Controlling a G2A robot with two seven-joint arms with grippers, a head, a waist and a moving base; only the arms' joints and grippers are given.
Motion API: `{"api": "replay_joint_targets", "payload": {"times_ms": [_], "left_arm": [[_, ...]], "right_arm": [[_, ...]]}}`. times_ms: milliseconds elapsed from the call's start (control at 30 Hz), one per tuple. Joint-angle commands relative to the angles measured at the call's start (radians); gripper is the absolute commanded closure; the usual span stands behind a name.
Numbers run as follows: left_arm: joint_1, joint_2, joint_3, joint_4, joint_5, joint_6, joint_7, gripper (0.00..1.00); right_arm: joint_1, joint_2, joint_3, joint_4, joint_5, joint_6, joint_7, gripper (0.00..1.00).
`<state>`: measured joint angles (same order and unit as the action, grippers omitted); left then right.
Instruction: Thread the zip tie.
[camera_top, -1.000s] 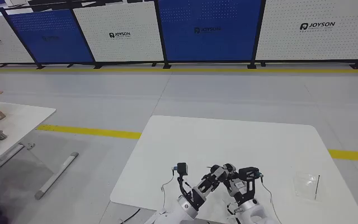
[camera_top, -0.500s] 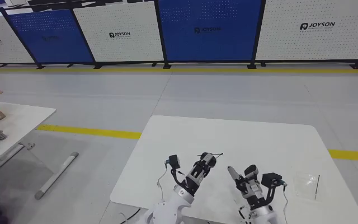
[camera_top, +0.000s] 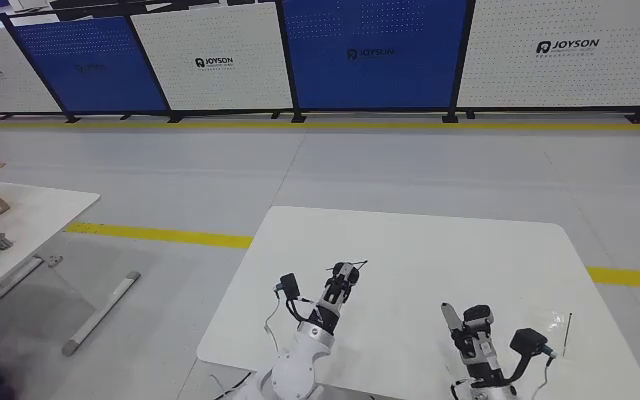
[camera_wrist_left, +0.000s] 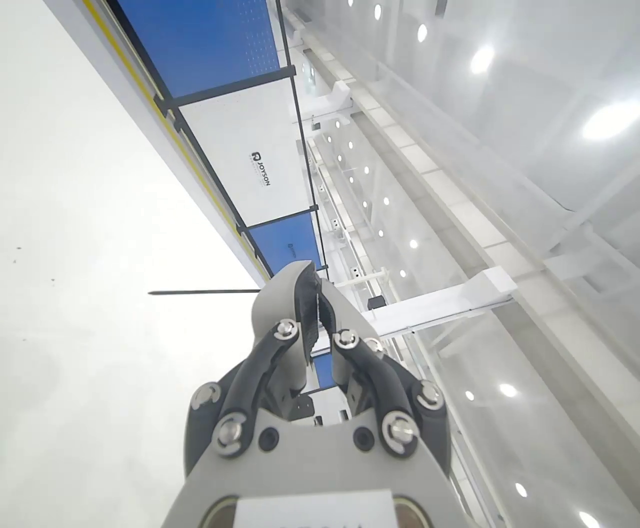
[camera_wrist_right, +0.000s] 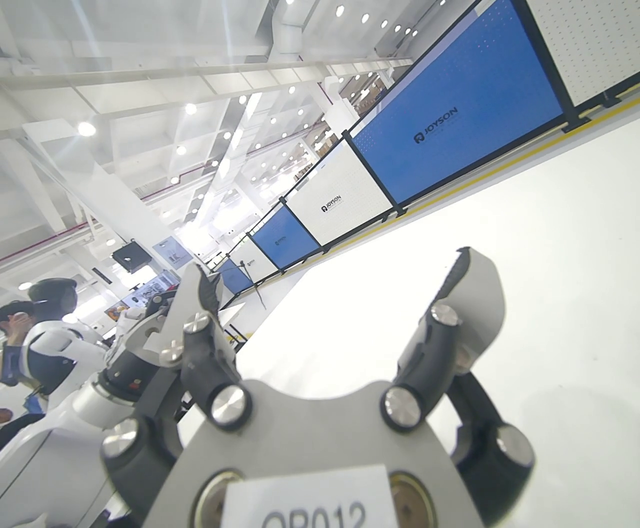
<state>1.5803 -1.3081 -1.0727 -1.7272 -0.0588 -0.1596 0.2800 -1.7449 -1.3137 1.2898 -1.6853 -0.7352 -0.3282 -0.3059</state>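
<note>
My left gripper (camera_wrist_left: 314, 285) is shut on a thin black zip tie (camera_wrist_left: 205, 292), whose free end sticks out sideways over the white table (camera_wrist_left: 75, 200). From above, this gripper (camera_top: 345, 272) sits near the table's front left with the zip tie (camera_top: 357, 265) poking out to the right. In the right wrist view the tie (camera_wrist_right: 256, 289) shows as a thin dark line. My right gripper (camera_wrist_right: 332, 280) is open with nothing between its fingers. It stands near the front edge, right of centre (camera_top: 463, 316), well apart from the left one.
A clear plastic bag (camera_top: 545, 326) lies at the table's right edge with another black zip tie (camera_top: 567, 333) beside it. The white table (camera_top: 400, 240) stretches bare behind both arms. Blue and white panels fence the floor beyond.
The two grippers were close together at the front middle. They have drawn apart: the left went left and farther out with the zip tie, the right went right toward the bag.
</note>
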Motion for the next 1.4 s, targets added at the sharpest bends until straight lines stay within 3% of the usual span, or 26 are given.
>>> {"api": "replay_joint_targets", "payload": {"times_ms": [0,233,567,833,1000,1367], "left_arm": [[0.000,0.000,0.000,0.000,0.000,0.000,0.000,1.00],[-0.007,-0.003,0.011,0.007,0.042,0.007,0.025,1.00],[-0.039,-0.016,0.025,0.043,0.058,0.051,0.064,1.00],[-0.071,-0.031,0.021,0.073,0.024,0.126,0.139,1.00],[-0.080,-0.038,0.004,0.091,0.022,0.145,0.200,1.00],[-0.085,-0.043,0.001,0.102,0.003,0.155,0.204,1.00]], "right_arm": [[0.000,0.000,0.000,0.000,0.000,0.000,0.000,0.00],[0.007,-0.001,0.008,-0.011,0.044,0.009,0.024,0.00],[-0.071,0.022,0.184,-0.112,0.265,-0.012,0.015,0.00],[-0.083,0.028,0.260,-0.113,0.424,-0.012,0.012,0.00],[-0.066,0.025,0.277,-0.093,0.471,0.008,0.024,0.00],[-0.064,0.023,0.279,-0.092,0.488,0.014,0.027,0.00]]}}
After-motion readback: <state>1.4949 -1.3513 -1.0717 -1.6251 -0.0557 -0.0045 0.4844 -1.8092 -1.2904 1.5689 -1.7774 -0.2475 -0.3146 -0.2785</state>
